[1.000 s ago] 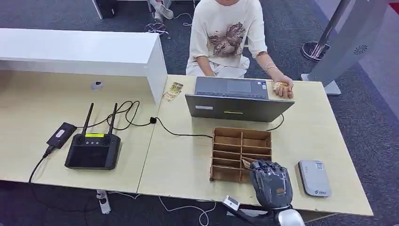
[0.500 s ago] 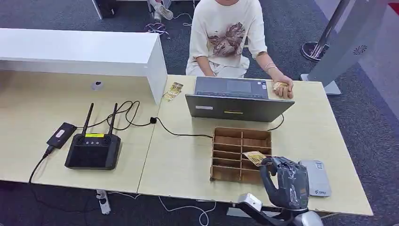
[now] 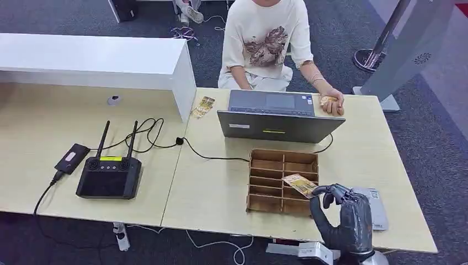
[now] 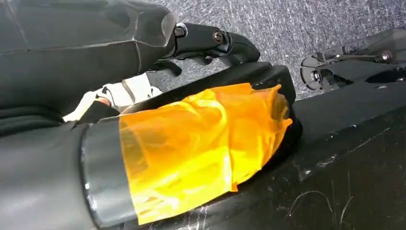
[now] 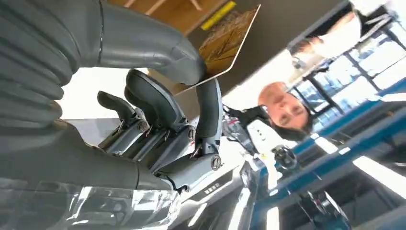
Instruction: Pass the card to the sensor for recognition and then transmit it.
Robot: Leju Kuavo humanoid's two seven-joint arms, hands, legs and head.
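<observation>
- Thin yellow patterned card (image 3: 299,185): judged light, stiff, slippery.
- Right hand (image 3: 343,220) pinches its edge, sensor (image 3: 376,208) at three o'clock.
- Left hand (image 4: 143,124): open, empty.

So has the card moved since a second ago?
Yes. The card, pinched by the right hand, has come up out of the wooden organizer and now sits above its right side, nearer the grey sensor.

Right hand (image 3: 345,221) raised upright, thumb and a finger pinching the card (image 3: 299,184), other fingers loosely curled
</observation>
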